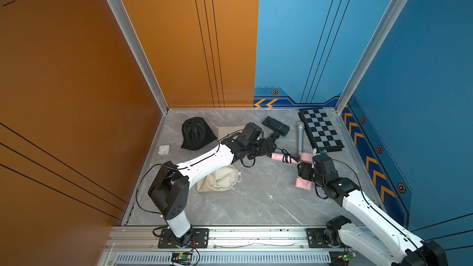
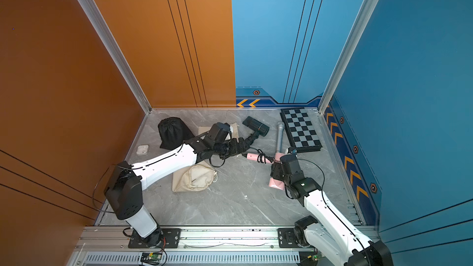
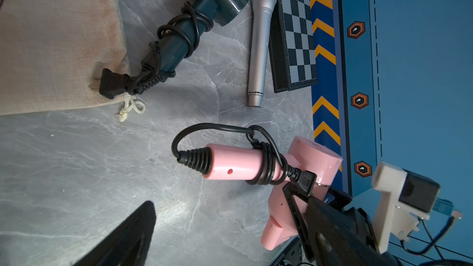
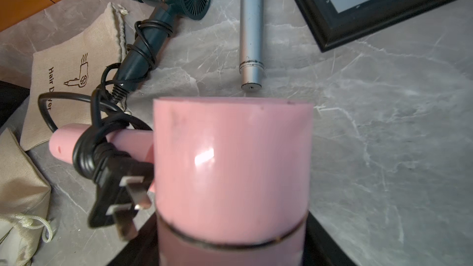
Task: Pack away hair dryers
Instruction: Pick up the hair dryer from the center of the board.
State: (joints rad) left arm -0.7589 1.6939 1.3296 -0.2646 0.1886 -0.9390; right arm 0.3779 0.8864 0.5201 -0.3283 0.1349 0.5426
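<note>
Toward the right rear of the grey surface (image 1: 256, 200), the right gripper (image 1: 304, 171) has its fingers clamped across the smooth round barrel of the pink hair dryer (image 3: 235, 162). The dryer's handle juts sideways toward the left gripper (image 1: 273, 148), whose fingers (image 3: 128, 236) stand wide apart just short of the handle's end, holding nothing. The likeliest trouble is the barrel: glossy and curved, it could roll or slip in the grip if the left arm nudges the handle before closing squarely on it. The plug (image 4: 115, 195) hangs loose from the cord (image 3: 266, 165) wound round the handle, so it may catch on a bag's mouth or work the coils free. The microphone (image 1: 300, 136) lies just beside the barrel's back end, and a careless swing would knock it. The dark hair dryer (image 1: 277, 126) rests its own plug on the corner of the flat beige bag (image 4: 69, 78), so tugging that bag would probably drag the dryer along.
</note>
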